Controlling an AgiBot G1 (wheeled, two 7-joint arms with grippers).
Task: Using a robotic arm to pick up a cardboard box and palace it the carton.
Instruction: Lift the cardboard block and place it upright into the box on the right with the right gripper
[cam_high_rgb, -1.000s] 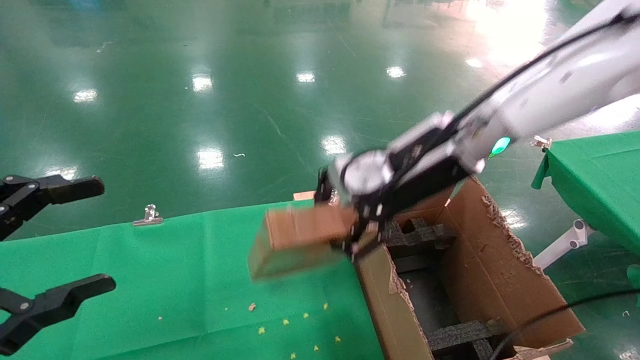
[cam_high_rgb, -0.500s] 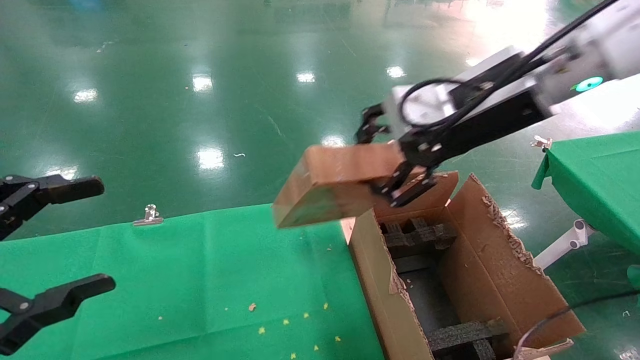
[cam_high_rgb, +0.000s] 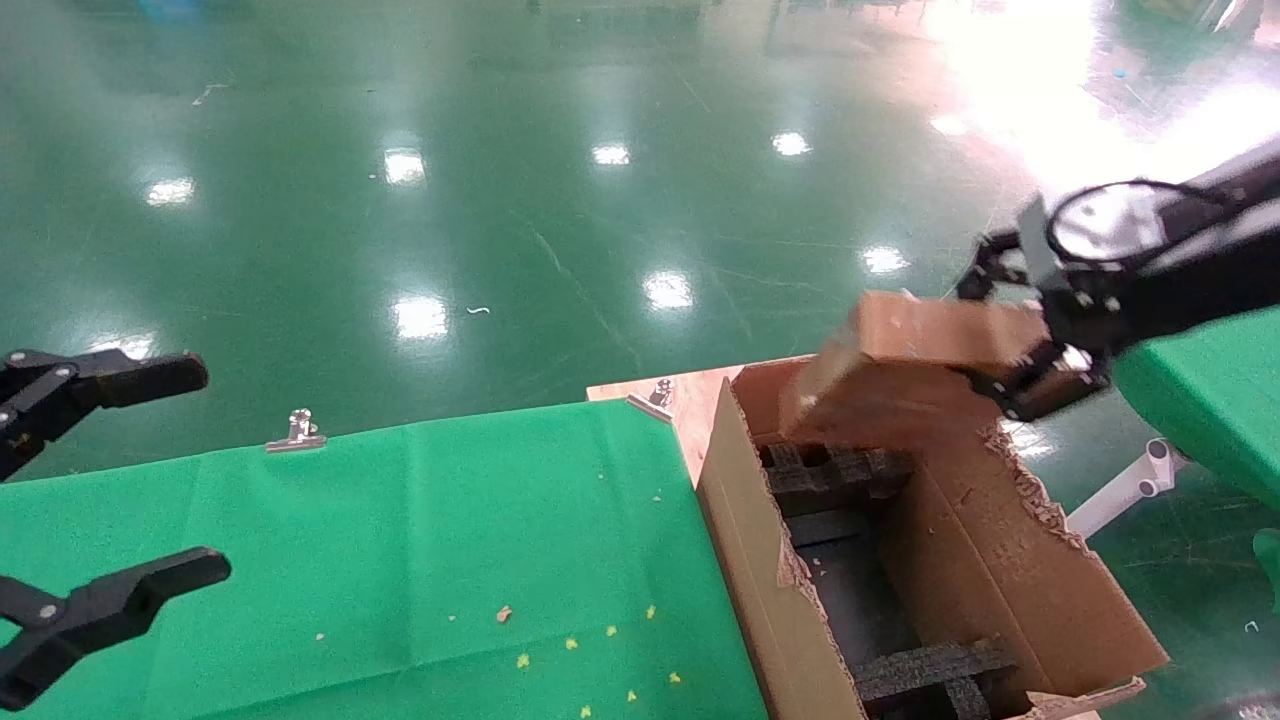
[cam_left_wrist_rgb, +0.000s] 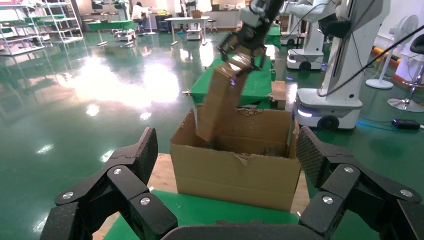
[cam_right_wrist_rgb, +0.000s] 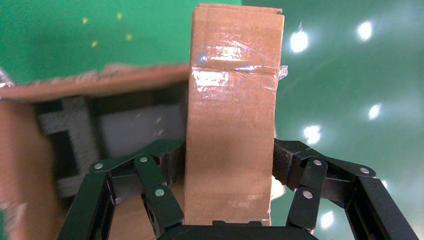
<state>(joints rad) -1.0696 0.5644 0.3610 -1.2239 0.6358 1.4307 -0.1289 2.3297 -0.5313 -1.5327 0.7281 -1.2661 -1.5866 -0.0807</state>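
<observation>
Right gripper (cam_high_rgb: 1040, 350) clamps the cardboard box (cam_high_rgb: 920, 350) above the carton (cam_high_rgb: 760, 560); lowering and release remain. Left gripper (cam_high_rgb: 90, 490) hangs open over the tabletop (cam_high_rgb: 400, 560).

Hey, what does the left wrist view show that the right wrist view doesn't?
Only the left wrist view shows the open left tool, other white robots behind, and the carton's outer wall from the side. Only the right wrist view shows the tape on the cardboard box and the black foam inside the carton. Both show the right tool clamped on the cardboard box above the carton.
</observation>
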